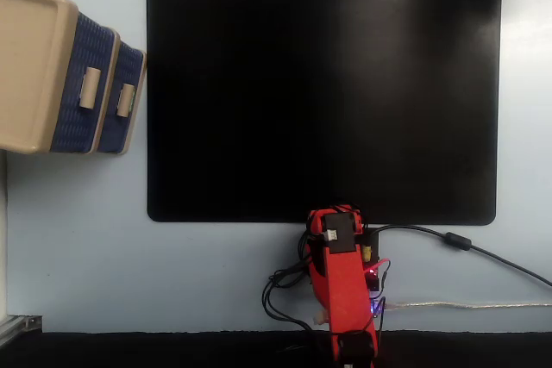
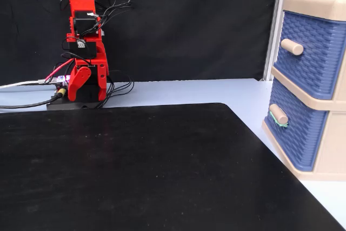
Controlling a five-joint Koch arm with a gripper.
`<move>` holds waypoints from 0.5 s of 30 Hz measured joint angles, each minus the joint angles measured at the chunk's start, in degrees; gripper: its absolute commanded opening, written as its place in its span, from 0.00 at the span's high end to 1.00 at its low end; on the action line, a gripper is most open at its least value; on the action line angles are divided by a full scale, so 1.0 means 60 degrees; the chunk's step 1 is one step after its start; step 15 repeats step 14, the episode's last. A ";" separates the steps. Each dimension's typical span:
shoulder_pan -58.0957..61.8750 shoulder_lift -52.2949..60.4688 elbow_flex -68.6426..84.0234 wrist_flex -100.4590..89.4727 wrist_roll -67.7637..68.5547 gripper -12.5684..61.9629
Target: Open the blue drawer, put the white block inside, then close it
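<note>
The blue drawer (image 2: 296,133), the lower one of the beige cabinet (image 2: 331,150), is shut, and its small beige handle (image 2: 278,114) faces the mat. The same drawer (image 1: 121,101) appears at the left edge of a fixed view, to the right of the like upper drawer (image 1: 79,84). The white block is out of view in both fixed views. My red arm (image 1: 341,273) is folded up over its base, far from the cabinet. My gripper (image 2: 73,93) points down beside the base. Its jaws overlap, so I cannot tell whether it is open or shut, and I see nothing in it.
A large black mat (image 1: 323,96) covers most of the pale blue table (image 1: 78,247). Cables (image 1: 457,243) run from the arm's base along the table edge. A black curtain (image 2: 189,25) hangs behind the arm.
</note>
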 measured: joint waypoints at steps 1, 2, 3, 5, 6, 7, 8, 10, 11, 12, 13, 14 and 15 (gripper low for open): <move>0.0015 0.0000 0.0000 0.0000 0.0000 0.37; 0.0088 0.0000 0.0000 0.0000 0.0000 0.37; 0.0132 0.0000 0.0000 0.0000 0.0000 0.37; 0.0176 0.0000 0.0000 0.0000 0.0000 0.37; 0.0176 0.0000 0.0000 0.0000 0.0000 0.37; 0.0176 0.0000 0.0000 0.0000 0.0000 0.37; 0.0176 0.0000 0.0000 0.0000 0.0000 0.37; 0.0176 0.0000 0.0000 0.0000 0.0000 0.37; 0.0176 0.0000 0.0000 0.0000 0.0000 0.37; 0.0176 0.0000 0.0000 0.0000 0.0000 0.37; 0.0176 0.0000 0.0000 0.0000 0.0000 0.37; 0.0176 0.0000 0.0000 0.0000 0.0000 0.37; 0.0176 0.0000 0.0000 0.0000 0.0000 0.37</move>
